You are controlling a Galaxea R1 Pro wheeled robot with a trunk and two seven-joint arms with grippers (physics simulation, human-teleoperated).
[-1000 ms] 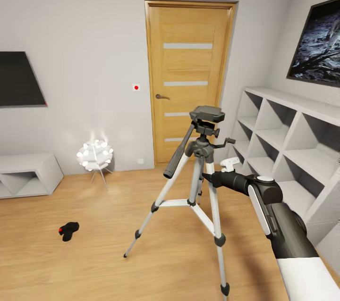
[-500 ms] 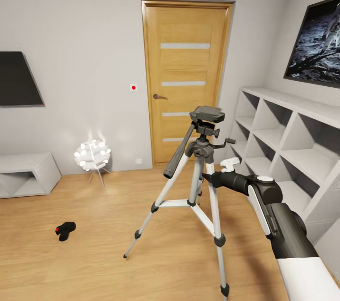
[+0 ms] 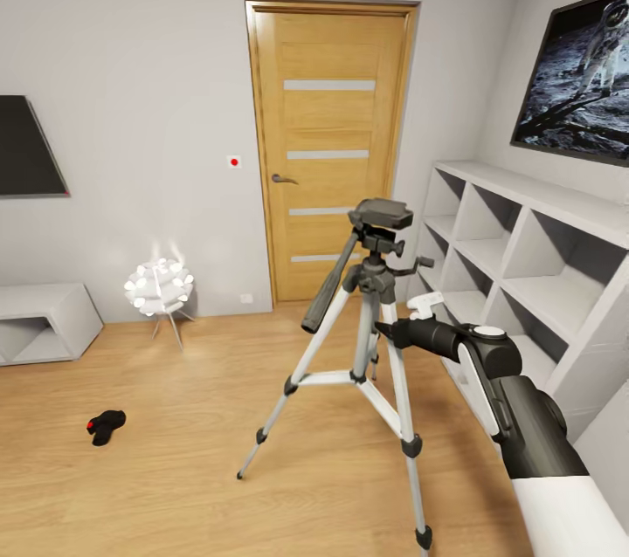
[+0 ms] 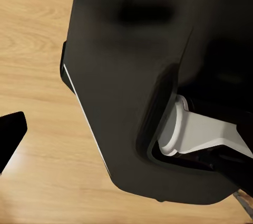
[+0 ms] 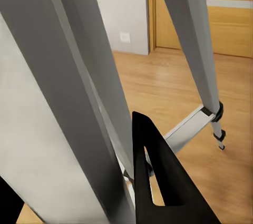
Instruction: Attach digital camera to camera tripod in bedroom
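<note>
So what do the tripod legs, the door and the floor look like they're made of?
Tripod legs: silver metal by their smooth pale sheen, with black joints, probably plastic. Door: honey-coloured wood with visible grain and pale, maybe frosted glass, strips. Floor: light wood planks, matte; could be laminate.

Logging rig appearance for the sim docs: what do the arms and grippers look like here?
Head view: right arm is glossy black with a white strip along its side, a white round cap at a joint and a white upper segment. Right gripper has a dark, tapering wedge finger. Left wrist view: black housing, white insert.

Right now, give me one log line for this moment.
right gripper: at camera tripod leg, grip unclear | digital camera: at left gripper | tripod head: empty
</note>
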